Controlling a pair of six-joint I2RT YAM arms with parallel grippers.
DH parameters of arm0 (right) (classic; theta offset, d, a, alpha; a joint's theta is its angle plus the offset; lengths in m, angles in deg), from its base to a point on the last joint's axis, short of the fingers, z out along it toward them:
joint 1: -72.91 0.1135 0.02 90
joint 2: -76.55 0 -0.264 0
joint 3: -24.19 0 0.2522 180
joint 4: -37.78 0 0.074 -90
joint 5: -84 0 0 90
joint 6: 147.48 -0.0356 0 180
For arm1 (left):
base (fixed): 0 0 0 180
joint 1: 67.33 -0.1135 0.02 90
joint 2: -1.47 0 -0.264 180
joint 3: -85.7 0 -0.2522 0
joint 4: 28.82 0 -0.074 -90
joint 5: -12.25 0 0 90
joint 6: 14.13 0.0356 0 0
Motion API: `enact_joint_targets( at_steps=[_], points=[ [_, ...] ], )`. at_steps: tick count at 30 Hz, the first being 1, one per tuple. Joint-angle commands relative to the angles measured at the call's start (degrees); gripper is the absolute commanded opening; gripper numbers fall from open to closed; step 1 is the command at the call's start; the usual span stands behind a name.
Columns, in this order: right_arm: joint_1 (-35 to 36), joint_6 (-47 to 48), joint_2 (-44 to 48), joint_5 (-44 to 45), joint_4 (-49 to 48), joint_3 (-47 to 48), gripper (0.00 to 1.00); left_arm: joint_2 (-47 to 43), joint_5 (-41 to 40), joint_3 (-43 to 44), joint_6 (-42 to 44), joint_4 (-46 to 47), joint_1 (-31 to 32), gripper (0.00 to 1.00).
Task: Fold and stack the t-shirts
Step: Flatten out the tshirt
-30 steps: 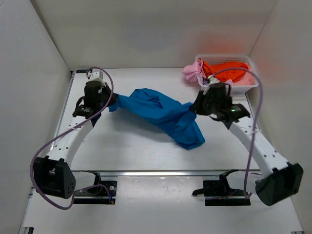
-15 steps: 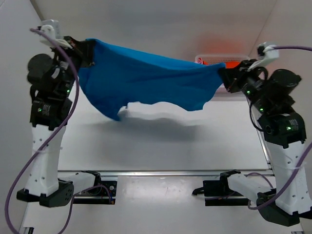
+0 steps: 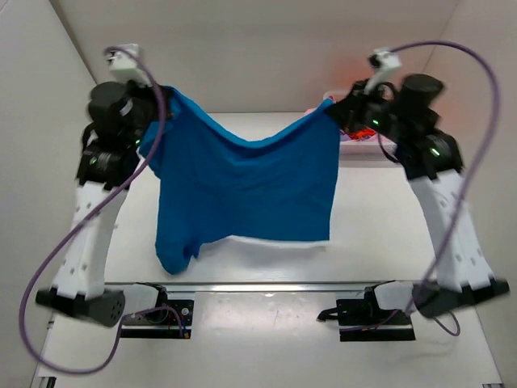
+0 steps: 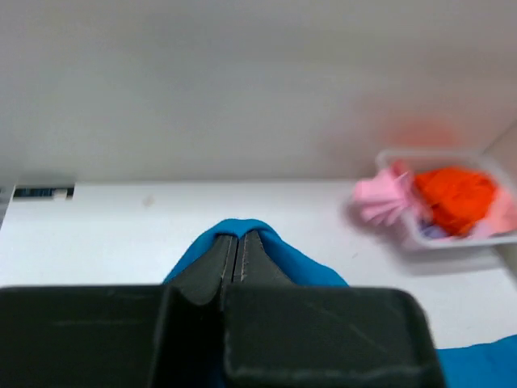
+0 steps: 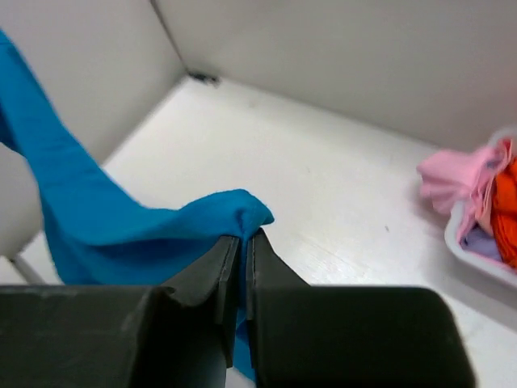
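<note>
The left gripper (image 3: 164, 91) at ten o'clock and right gripper (image 3: 330, 111) at two pinched the blue t-shirt (image 3: 246, 186). It hung open (likely for flattening).

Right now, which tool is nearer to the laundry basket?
Right. The right tool is raised close to the basket, gripping one corner of the blue shirt. The left tool grips the other corner, far off on the opposite side.
</note>
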Motion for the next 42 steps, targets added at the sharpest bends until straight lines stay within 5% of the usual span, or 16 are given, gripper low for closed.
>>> enact_joint_targets(
  at_steps=[1, 6, 8, 13, 17, 21, 26, 32, 33, 35, 37, 39, 42],
  points=[
    [1.46, 3.38, -11.52, 6.43, 1.02, 0.11, 0.0, 7.56, -2.76, -0.76, 4.74, -0.88, -0.45, 0.0],
    [2.17, 8.99, -26.82, 13.55, 3.29, 15.63, 0.0, 20.57, -8.21, 10.63, 9.24, -3.94, -1.24, 0.0],
    [2.78, 12.95, -37.25, 18.71, 10.03, 34.98, 0.0, 26.98, -8.22, 19.61, 8.54, -6.94, -2.38, 0.0],
    [2.79, 16.3, -31.15, 21.55, -0.38, 31.92, 0.0, 29.12, -9.44, 38.95, 8.01, -6.86, -3.7, 0.0],
    [0.17, 16.49, -29.75, 20.59, -1.97, 34.21, 0.0, 24.82, -11.55, 37.23, 8.98, -4.92, -2.65, 0.0],
    [-2.05, 15.43, -27.38, 16.81, -0.74, 26.07, 0.0, 17.11, -13.84, 25.65, 9.86, -1.86, 0.51, 0.0],
    [-2.93, 13.23, -23.51, 13.74, 2.68, 9.37, 0.0, 3.47, -14.72, -9.55, 6.09, 3.51, 4.73, 0.0],
    [-3.89, 3.13, -8.07, 7.17, 1.3, -26.01, 0.0, -10.42, -9.72, -37.38, -1.73, 0.53, 6.05, 0.03],
    [-3.2, 0.69, -6.12, 6.62, 1.11, -29.21, 0.0, -11.04, -9.1, -40.18, -2.09, -0.87, 5.88, 0.07],
    [-2.49, -1.18, -2.34, 6.17, 1.54, -38.34, 0.0, -13.15, -3.76, -43.54, -3.23, -3.16, 4.48, 0.43],
    [-1.95, -3.46, -0.66, 6.0, 2.33, -43.45, 0.0, -13.95, -0.59, -46.53, -3.76, -5.09, 3.42, 0.62],
    [-3.18, -4.52, -0.13, 4.78, 2.51, -48.47, 0.0, -14.74, 0.31, -47.76, -4.03, -5.89, 3.32, 0.71],
    [-5.12, -4.44, -0.74, 5.73, 2.42, -51.39, 0.0, -15.09, -0.4, -48.91, -4.38, -7.2, 3.94, 0.71]
  ],
)
